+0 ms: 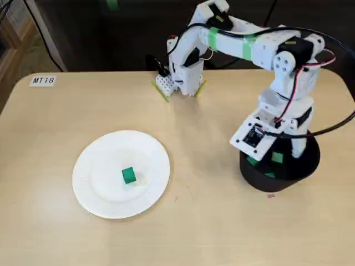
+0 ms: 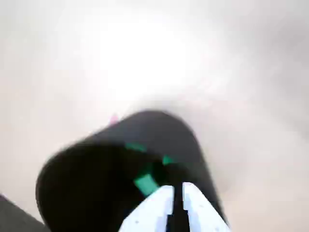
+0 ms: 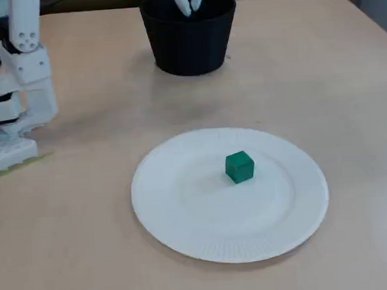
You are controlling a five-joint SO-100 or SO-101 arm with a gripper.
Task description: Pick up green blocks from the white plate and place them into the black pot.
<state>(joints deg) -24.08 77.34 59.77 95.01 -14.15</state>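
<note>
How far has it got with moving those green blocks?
Done: several blocks already lie in the pot. In hand: nothing; the tool hangs over the pot, jaws nearly closed and empty. Left: one block sits on the plate.

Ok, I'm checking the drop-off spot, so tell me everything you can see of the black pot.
The black pot is round, matte and dark, plastic by its look, its wall narrowing a little toward the base. It stands upright on the pale wooden table, apart from the white plate. Several green blocks lie inside. The gripper hangs at its opening, fingertips close together, with nothing seen between them.
</note>
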